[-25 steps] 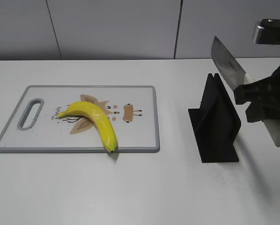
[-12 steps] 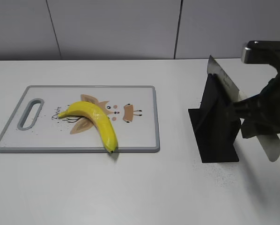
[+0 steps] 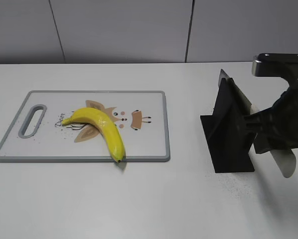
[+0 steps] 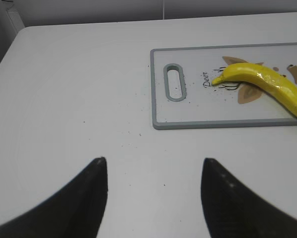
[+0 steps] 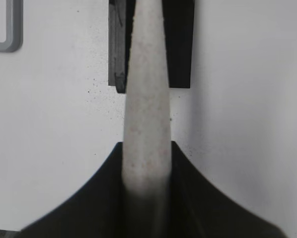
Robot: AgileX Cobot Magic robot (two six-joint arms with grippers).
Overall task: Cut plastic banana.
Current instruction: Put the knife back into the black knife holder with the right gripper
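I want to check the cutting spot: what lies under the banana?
The banana lies on a cutting board, over a printed cartoon picture. The banana hides the middle of that picture. Its lower tip reaches the board's front edge.

table (image 3: pixel 139 199): white, matte, fills near and middle, finely speckled with dark specks | wall (image 3: pixel 119 30): grey panels at far side, two dark vertical seams, one left, one right of centre | light: even, soft shadows

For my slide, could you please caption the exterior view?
Right gripper holds knife at black stand; banana waits on board.
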